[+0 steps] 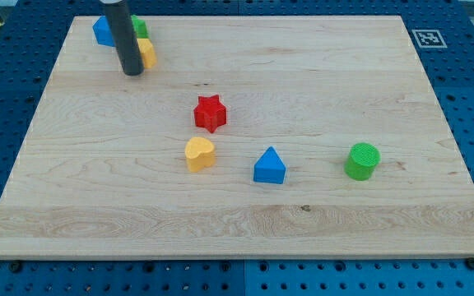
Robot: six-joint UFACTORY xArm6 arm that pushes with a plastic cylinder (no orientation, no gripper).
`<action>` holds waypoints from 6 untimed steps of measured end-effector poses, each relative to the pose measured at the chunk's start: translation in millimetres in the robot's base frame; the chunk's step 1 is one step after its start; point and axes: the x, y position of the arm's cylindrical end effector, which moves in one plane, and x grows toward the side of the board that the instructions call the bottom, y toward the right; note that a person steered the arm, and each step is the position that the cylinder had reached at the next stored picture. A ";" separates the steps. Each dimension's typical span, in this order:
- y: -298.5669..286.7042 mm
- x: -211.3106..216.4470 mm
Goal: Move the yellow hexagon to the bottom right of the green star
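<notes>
The yellow hexagon (147, 53) lies near the board's top left corner, partly hidden behind my rod. The green star (140, 26) sits just above it, touching or nearly touching, mostly hidden by the rod. My tip (132, 72) rests on the board just left of and slightly below the yellow hexagon, right against it.
A blue block (102, 31) lies left of the rod at the top left; its shape is unclear. A red star (210, 113) is near the middle, a yellow heart (199, 153) below it, a blue triangle (269, 166) to the right, and a green cylinder (362, 160) further right.
</notes>
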 end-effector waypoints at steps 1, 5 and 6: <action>-13.5 -13.3; -20.5 9.6; -16.7 -1.3</action>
